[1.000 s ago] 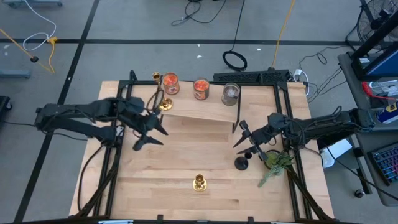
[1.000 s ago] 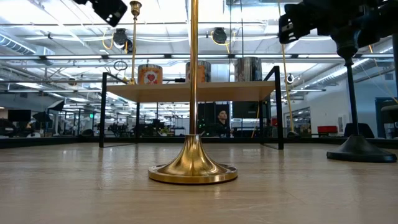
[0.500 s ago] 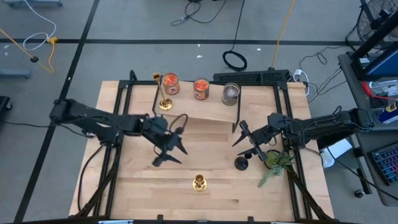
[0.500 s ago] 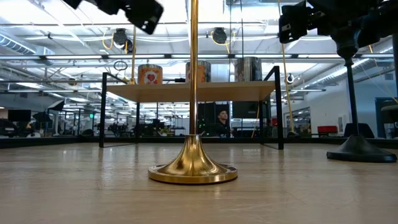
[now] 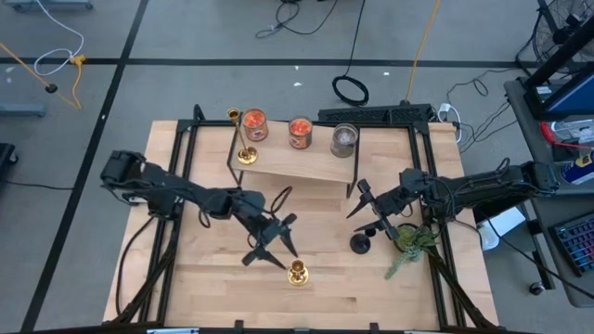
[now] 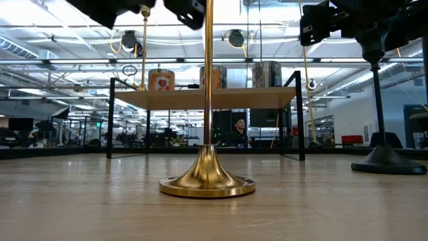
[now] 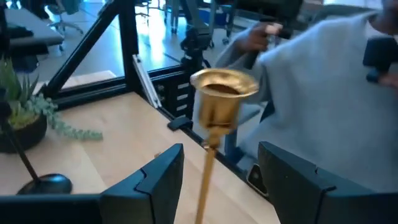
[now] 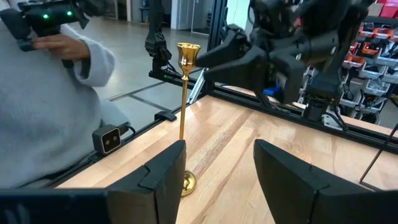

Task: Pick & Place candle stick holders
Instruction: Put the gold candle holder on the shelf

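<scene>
Brass-gold and upright on the table (image 5: 186,288), well in front of the shelf (image 5: 302,167) and about level with its middle: the gold holder (image 5: 297,272), standing on its flared foot. Close to it but still short of it, on the side towards the shelf's left end: the left gripper (image 5: 278,243), at the end of a far-stretched arm. Fingers (image 7: 155,183) spread wide apart, both still short of the thin stem, not touching it. Nothing clamped. Beyond the cup in the left wrist view, farther from the shelf than the table's front edge: a person's grey sleeve (image 7: 336,93).

Black, out in front of the shelf's right end: the black holder (image 5: 360,243), upright on its round foot, standing free. Just beside its top, on the side nearer the shelf: the right gripper (image 5: 362,206). Fingers (image 8: 158,177) apart, with nothing between them. Cannot tell whether either one brushes the black stem.

On the shelf's left end: the second gold holder (image 5: 245,154), upright, well apart from both grippers. Lined up along the shelf from there towards its right end: an orange jar candle (image 5: 254,125) just beside it, another orange jar candle (image 5: 300,133), then a grey jar candle (image 5: 344,139).

Past the shelf's right front corner, just beside the black holder on the side away from the shelf's middle: a small potted plant (image 5: 408,243).
</scene>
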